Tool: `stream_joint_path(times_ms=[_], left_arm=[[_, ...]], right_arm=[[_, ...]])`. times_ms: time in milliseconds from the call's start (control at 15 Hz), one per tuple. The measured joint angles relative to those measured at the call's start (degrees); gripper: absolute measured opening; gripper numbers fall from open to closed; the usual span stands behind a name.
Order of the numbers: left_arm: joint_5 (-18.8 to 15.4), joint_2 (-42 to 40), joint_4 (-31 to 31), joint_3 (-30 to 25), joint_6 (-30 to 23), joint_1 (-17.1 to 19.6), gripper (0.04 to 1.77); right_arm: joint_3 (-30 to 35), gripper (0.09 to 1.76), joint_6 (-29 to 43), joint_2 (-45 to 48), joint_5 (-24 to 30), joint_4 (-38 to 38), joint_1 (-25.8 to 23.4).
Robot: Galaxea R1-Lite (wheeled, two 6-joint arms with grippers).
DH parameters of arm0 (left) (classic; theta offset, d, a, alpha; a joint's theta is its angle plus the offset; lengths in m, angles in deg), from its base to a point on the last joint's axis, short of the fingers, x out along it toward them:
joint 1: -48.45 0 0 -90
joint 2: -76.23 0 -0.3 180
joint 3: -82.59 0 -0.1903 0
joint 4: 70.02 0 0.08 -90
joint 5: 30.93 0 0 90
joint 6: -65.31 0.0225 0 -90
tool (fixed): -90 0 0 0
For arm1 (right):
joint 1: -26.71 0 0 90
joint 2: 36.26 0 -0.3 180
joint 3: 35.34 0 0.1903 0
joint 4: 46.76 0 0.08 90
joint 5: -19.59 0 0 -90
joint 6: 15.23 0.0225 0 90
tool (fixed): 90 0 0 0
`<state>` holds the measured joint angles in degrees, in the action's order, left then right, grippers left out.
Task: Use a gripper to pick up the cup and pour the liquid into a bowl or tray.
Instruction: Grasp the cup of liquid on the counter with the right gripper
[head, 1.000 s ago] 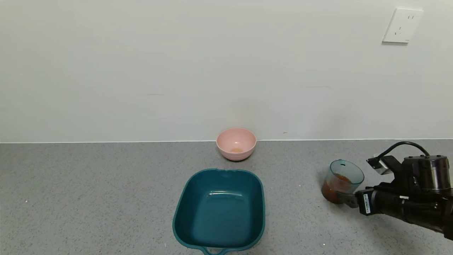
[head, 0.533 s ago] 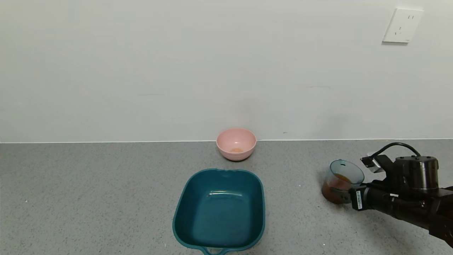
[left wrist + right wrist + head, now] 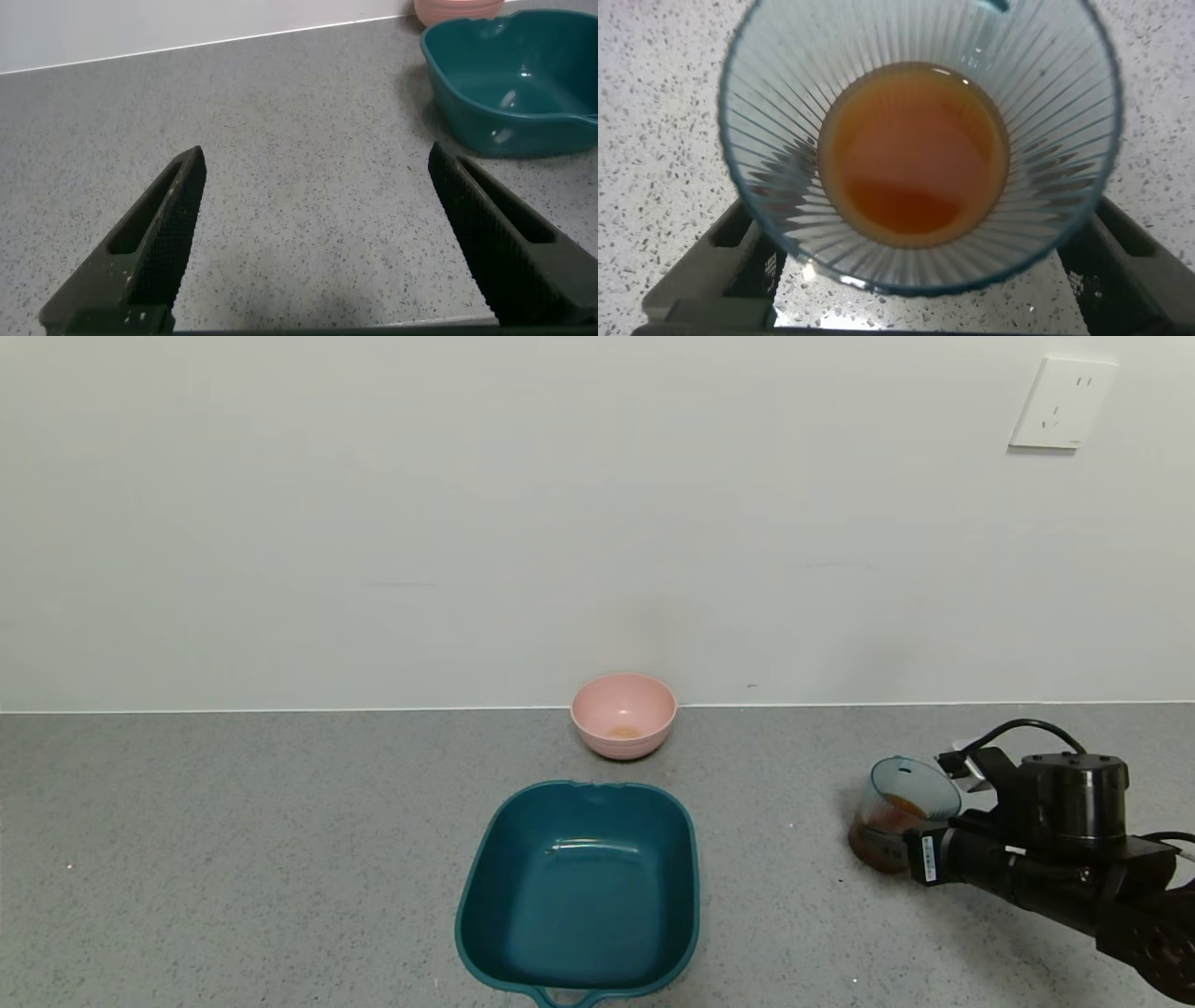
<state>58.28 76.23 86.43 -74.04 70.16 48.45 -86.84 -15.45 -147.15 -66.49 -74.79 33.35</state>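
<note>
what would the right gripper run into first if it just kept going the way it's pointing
The cup holding the reddish-brown liquid. The right gripper points left along the counter, and the wrist view shows the cup already between its open fingers, so it would meet the cup's wall almost at once.

Right arm reaches in low from the right side, wrist tilted well downward, cable looped above the cylindrical wrist housing. Right tool (image 3: 904, 845) points toward the centre, fingers (image 3: 752, 271) spread wide, one on each side of the cup (image 3: 920, 140), not visibly pressing it. Left tool (image 3: 313, 238) hangs over the bench (image 3: 299, 187), fingers (image 3: 154, 238) spread wide, holding nothing.
</note>
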Motion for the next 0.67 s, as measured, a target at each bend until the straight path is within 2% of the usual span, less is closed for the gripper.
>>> stream_joint_path(times_ms=[333, 667], left_arm=[[0.0, 0.0, 0.0, 0.0, 0.0, 0.0, 1.72], [0.0, 0.0, 0.0, 0.0, 0.02, 0.0, 1.72]], right_arm=[[0.3, 1.71, 0.22, -2.47, 0.1, -6.34, 0.04], [0.5, 1.71, 0.22, -3.72, 0.07, -7.18, 0.33]])
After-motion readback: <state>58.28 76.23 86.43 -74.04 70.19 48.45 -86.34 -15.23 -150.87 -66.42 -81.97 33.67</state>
